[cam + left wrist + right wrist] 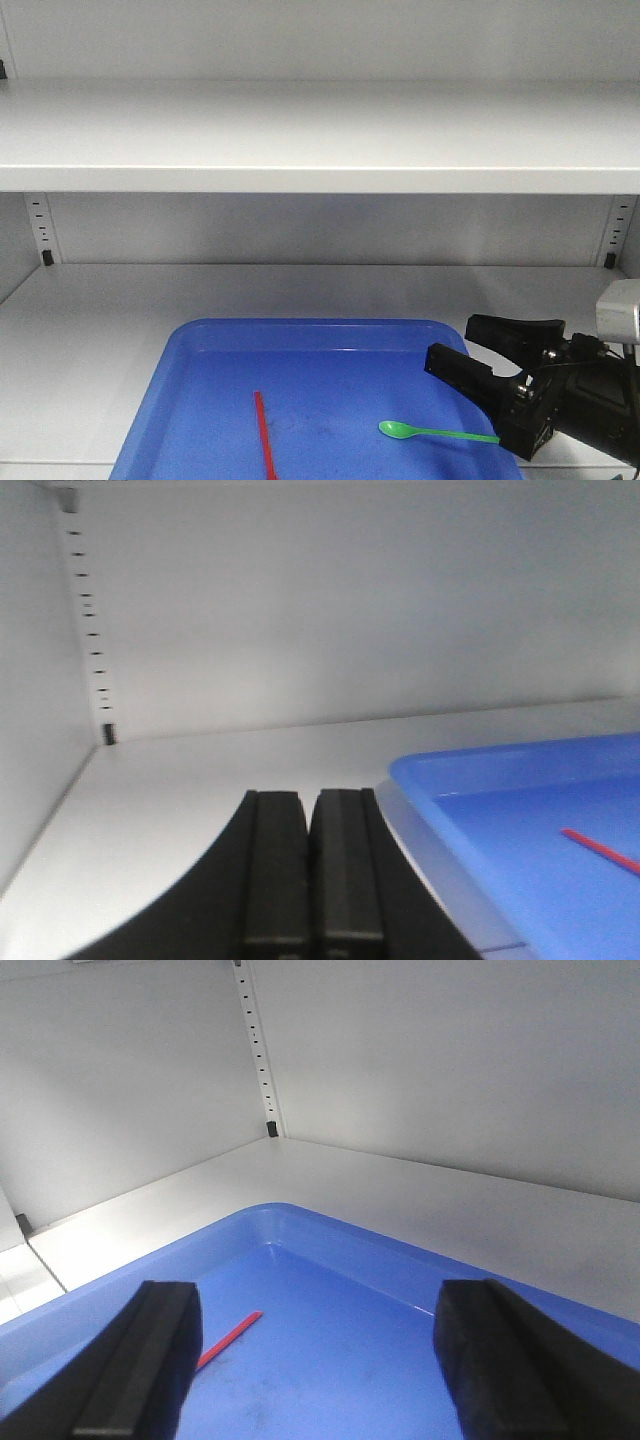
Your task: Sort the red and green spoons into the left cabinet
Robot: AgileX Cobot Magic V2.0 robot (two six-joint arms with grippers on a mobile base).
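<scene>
The red spoon [264, 436] lies in the blue tray [190, 345], only its straight handle showing, and the frame's bottom edge cuts it off. To its right in the tray lies the green spoon [420, 432], bowl to the left, handle end running under my right gripper [450, 343]. That gripper stands open over the tray's right side with nothing between its fingers. The right wrist view shows the red handle [228, 1340] beside the left finger [150, 1360]. My left gripper [310, 810] is shut and empty over the cabinet shelf [200, 770], left of the tray [500, 770].
The cabinet's upper shelf [320, 140] overhangs the tray. Perforated upright strips [40, 228] stand at the back corners. The cabinet's left wall [30, 730] is close to the left gripper. The red handle [600, 850] shows at the right edge of the left wrist view.
</scene>
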